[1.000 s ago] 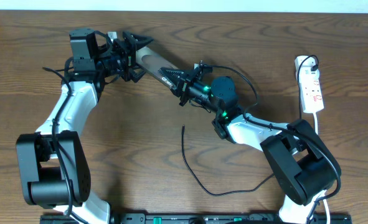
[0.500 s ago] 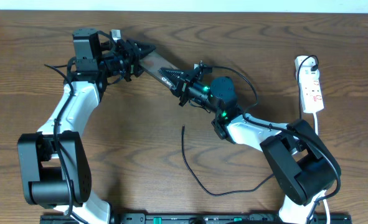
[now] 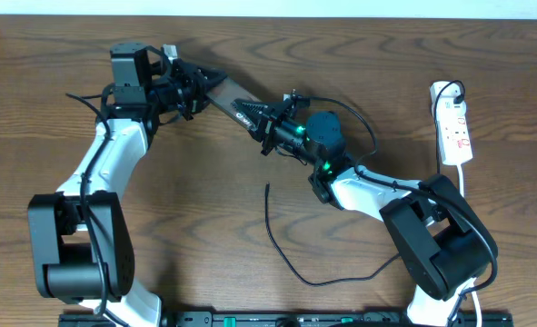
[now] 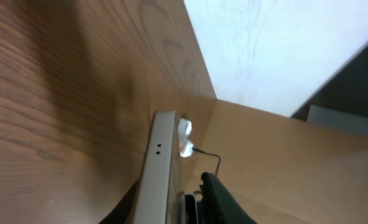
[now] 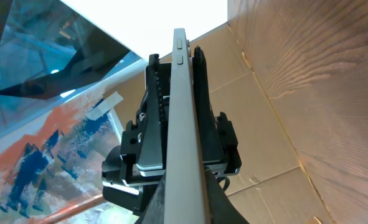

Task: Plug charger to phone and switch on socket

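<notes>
Overhead, the phone (image 3: 234, 98) is held up off the tabletop (image 3: 186, 200). The left end effector (image 3: 204, 84) is closing on one end, arm stretched up-table, and the clamped right end effector (image 3: 266, 120) holds the other, wrist folded leftward; the charger (image 3: 282, 250) lies loose nearer the robot. In the left wrist view the phone sits edge-on between partly open fingers (image 4: 220, 198), so that grip should be firm before the right releases to fetch the plug. In the right wrist view the phone's thin edge is clamped squarely.

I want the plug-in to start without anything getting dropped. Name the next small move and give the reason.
Probably finish closing the fingers of the left gripper on the phone. Only the right gripper's end of the phone looks clamped, the left gripper still closing at the far end, so it seems not yet supported there; the charger's plug tip lies untouched on the table, and a free arm must fetch it.
</notes>
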`<state>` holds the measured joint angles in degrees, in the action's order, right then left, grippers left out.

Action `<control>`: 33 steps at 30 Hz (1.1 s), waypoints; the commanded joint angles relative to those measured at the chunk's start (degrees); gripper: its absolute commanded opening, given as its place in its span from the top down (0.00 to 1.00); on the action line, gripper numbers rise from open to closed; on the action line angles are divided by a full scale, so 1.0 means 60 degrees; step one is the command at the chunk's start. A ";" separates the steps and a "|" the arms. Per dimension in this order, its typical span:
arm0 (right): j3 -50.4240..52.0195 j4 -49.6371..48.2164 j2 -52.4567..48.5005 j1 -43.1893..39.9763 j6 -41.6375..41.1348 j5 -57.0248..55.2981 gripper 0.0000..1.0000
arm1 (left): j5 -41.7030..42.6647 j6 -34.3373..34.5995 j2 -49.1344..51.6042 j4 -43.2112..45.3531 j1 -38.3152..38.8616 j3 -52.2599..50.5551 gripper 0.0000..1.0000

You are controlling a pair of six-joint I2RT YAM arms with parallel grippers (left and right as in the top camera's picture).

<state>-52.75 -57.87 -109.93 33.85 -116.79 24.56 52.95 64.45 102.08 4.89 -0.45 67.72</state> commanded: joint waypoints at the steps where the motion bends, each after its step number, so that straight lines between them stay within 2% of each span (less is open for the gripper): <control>1: -0.0080 0.0098 0.0080 0.0073 -0.0026 -0.0080 0.98 | -0.0339 -0.0306 -0.0226 0.0055 0.0262 -0.0004 0.78; 13: -0.0080 0.0076 0.0080 0.0073 -0.0022 -0.0080 0.98 | -0.0688 -0.0488 -0.0226 -0.0015 0.0404 -0.0004 0.81; 14: -0.0080 0.0076 0.0080 0.0073 -0.0022 -0.0080 0.98 | -0.0688 -0.0488 -0.0226 -0.0015 0.0404 -0.0004 0.85; 22: -0.0080 0.0076 0.0080 0.0076 -0.0018 -0.0080 0.98 | -0.0656 -0.0484 -0.0226 -0.0015 0.0404 -0.0004 0.92; 33: -0.0080 0.0076 0.0080 0.0080 -0.0022 -0.0076 0.98 | -0.0659 -0.0488 -0.0226 -0.0015 0.0404 -0.0004 0.93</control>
<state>-52.75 -57.67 -109.93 33.82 -118.34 23.27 47.90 64.71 102.08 4.56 1.28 67.72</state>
